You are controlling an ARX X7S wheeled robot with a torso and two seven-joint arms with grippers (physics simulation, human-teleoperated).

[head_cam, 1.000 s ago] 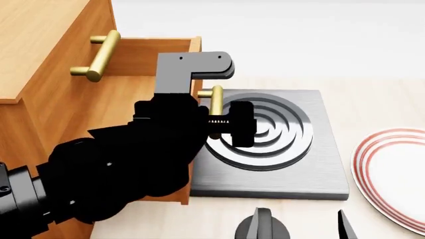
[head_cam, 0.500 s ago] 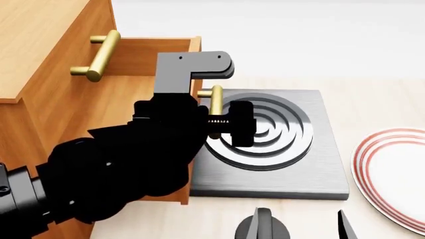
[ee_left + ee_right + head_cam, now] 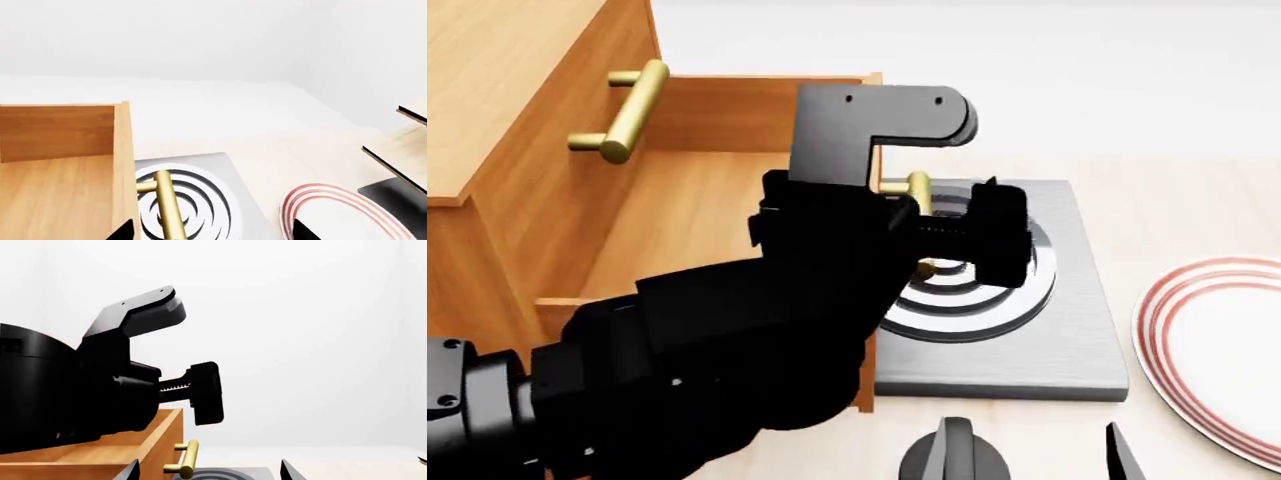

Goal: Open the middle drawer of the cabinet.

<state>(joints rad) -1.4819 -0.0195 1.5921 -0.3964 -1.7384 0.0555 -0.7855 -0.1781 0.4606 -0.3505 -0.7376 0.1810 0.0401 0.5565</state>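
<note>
Inside the middle drawer [image 3: 694,230], bare wood.

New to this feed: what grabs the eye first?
The bulky black left arm fills the lower left of the head view, its left gripper at the brass handle of the middle drawer, which is pulled out of the cabinet over the grey hotplate. A red-ringed white plate sits at the right edge.

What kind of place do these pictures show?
Probably a simulated kitchen worktop: a grey hotplate with ring grooves, a red-rimmed plate, and a wooden cabinet whose middle drawer stands pulled out.
</note>
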